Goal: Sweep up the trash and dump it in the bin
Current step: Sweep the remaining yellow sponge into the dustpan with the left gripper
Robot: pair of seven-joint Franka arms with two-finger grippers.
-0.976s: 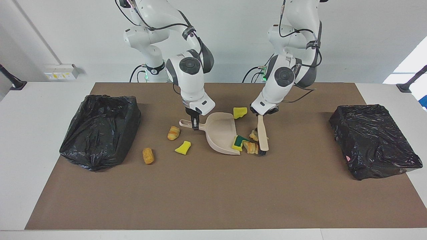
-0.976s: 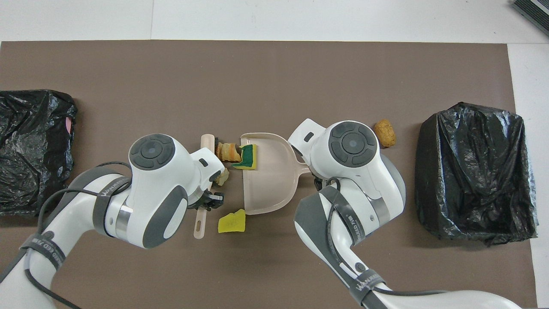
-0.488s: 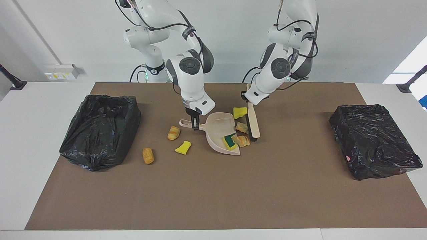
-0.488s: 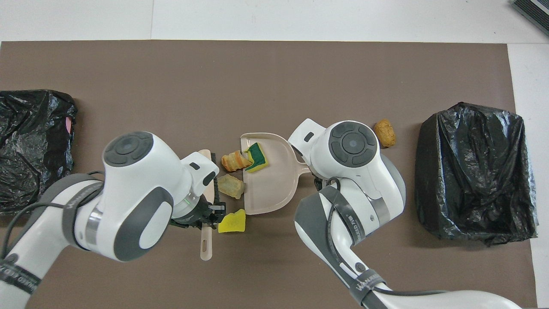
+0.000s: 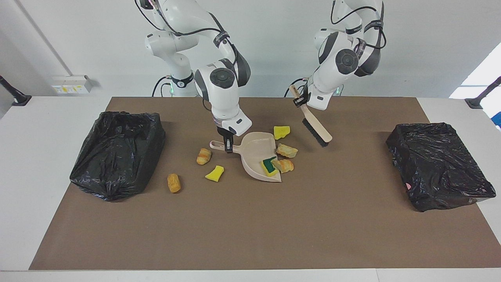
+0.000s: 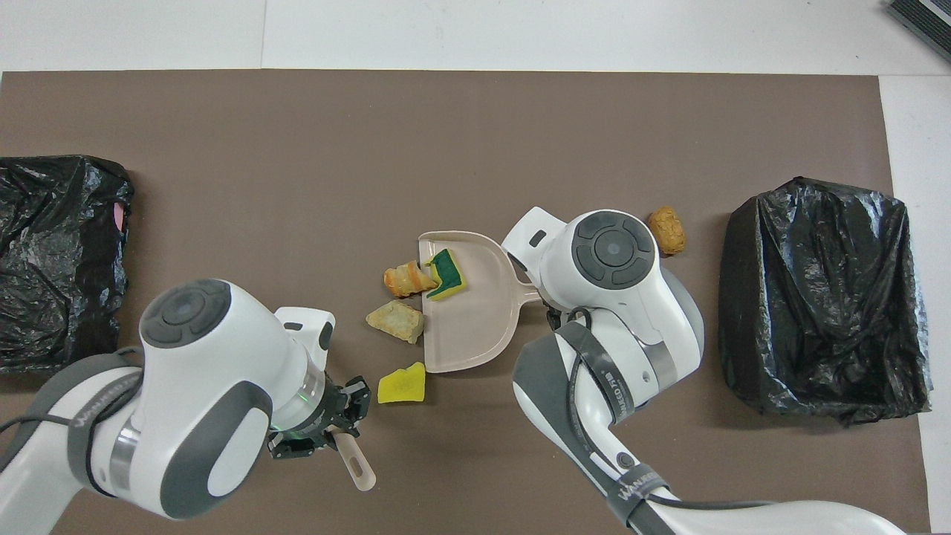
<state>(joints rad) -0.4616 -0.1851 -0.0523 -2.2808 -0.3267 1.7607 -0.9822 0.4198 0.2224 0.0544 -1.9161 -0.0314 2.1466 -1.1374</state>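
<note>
My right gripper (image 5: 228,145) is shut on the handle of the beige dustpan (image 5: 256,154) (image 6: 475,327), which rests on the mat. A yellow-and-green sponge (image 5: 268,165) (image 6: 446,273) lies in the pan. A croissant piece (image 5: 284,165) (image 6: 407,279) touches the pan's open edge, and a bread piece (image 5: 287,150) (image 6: 395,321) lies just outside it. A yellow sponge chunk (image 5: 282,132) (image 6: 402,386) sits nearer the robots. My left gripper (image 5: 300,100) (image 6: 330,427) is shut on the beige brush (image 5: 318,131), held tilted in the air, bristles down.
More trash lies on the pan's handle side: a croissant (image 5: 204,156), a yellow chunk (image 5: 215,173) and a bread piece (image 5: 173,183) (image 6: 666,229). Black-bagged bins stand at the right arm's end (image 5: 117,152) (image 6: 825,297) and the left arm's end (image 5: 436,164) (image 6: 59,253).
The left arm swept the sponge into the pan and pushed two bread pieces to its edge, then lifted the brush up and back toward the robots. The right gripper and dustpan stayed put.
</note>
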